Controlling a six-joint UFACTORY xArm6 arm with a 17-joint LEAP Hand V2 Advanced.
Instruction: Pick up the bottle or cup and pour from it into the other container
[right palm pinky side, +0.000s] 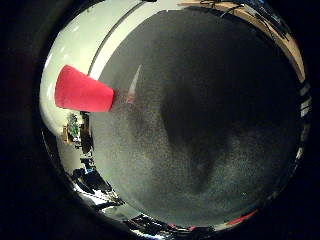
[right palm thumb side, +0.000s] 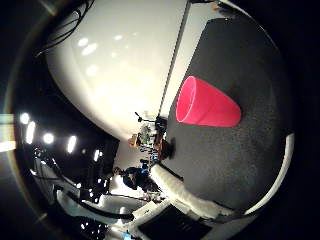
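A red plastic cup (right palm thumb side: 208, 103) stands on a dark grey mat (right palm pinky side: 200, 110) near the mat's edge, its narrow base on the mat and its wide mouth pointing away from it. It also shows in the right little finger side palm view (right palm pinky side: 83, 90). The cup is small in that view, so it is some way from the palm. I see no bottle or second container.
The hand's shadow (right palm pinky side: 190, 130) falls on the middle of the mat. A white wall (right palm thumb side: 110, 70) rises beyond the mat's edge. Room clutter and lights (right palm thumb side: 150, 135) show past the cup.
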